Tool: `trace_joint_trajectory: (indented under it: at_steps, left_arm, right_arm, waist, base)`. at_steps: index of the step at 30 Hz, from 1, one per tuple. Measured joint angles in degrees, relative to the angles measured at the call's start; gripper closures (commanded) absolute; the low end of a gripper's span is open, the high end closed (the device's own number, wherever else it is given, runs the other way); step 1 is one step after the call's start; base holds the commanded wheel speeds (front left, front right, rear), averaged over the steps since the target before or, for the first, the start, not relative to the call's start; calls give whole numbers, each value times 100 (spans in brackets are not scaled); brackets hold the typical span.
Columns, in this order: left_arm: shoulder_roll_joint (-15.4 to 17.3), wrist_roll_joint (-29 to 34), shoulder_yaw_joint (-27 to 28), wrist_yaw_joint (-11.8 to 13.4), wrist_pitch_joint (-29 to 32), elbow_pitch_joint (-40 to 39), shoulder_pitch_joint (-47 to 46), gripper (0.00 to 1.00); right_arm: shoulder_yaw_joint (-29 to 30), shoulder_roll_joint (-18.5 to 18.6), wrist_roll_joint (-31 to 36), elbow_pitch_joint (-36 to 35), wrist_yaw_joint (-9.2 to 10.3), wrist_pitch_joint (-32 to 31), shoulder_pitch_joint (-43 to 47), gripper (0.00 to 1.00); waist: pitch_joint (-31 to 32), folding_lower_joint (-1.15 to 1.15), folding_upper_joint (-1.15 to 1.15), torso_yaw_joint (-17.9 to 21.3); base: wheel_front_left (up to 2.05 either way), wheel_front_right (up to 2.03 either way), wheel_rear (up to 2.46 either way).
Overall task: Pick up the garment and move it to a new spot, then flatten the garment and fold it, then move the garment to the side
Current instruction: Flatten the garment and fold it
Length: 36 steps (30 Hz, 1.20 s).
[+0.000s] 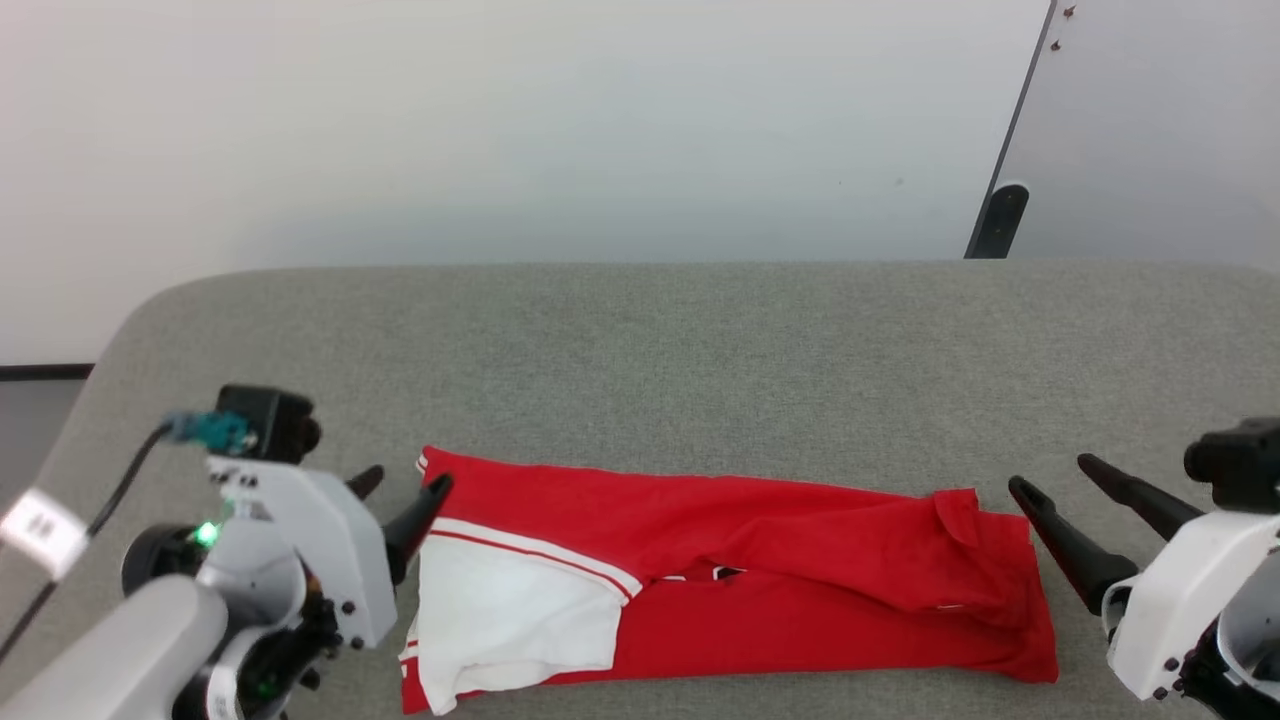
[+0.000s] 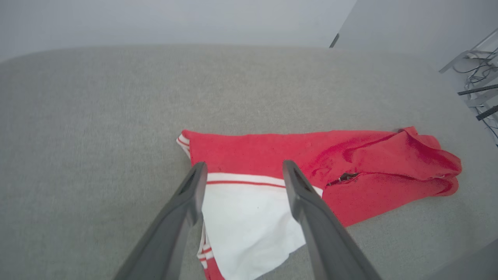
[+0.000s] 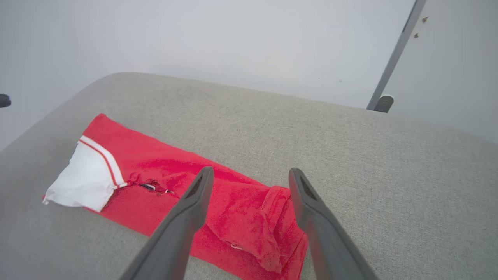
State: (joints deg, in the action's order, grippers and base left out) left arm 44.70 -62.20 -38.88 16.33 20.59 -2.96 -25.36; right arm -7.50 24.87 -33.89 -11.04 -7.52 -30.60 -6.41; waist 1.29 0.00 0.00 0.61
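Four fingers [image 1: 1065, 545] spread; folded garment [image 1: 800, 560] lies between.

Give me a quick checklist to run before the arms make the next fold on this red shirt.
1. The left fingers open and empty: ok.
2. The right fingers open and empty: ok.
3. The jersey T-shirt folded into a long strip on the grey table: ok.
4. Its right end lying flat: not ok, rumpled.
5. The left fingers clear of the white sleeve: ok.
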Motion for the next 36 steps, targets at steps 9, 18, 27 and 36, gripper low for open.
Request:
trace_joint_trajectory:
  at_steps: [9, 18, 27, 36]
  left_arm:
    - [-208, 378, 421, -188, -2103, 292, 860, 0]
    - [-474, 617, 626, -380, -3389, 931, 1515, 0]
    - [-1068, 876, 884, -704, -3549, 1426, 1593, 0]
    - [-1562, 978, 1155, -1038, -3563, 1653, 1304, 0]
  right_arm:
    - [448, -20, 169, 809, 0, 475, 185, 0]
    - [728, -66, 104, 1507, 0, -715, 222, 0]
    - [1071, -24, 224, 2031, 0, -2145, -111, 0]
    - [1416, -268, 605, 2469, 0, -3120, -673, 0]
  waist:
    - [76, 0, 0, -105]
    - [41, 0, 0, -411]
    - [-124, 0, 0, -897]
    - [-633, 0, 0, -1309]
  base:
    - [0, 0, 0]
    - [0, 0, 0]
    - [0, 0, 0]
    - [0, 0, 0]
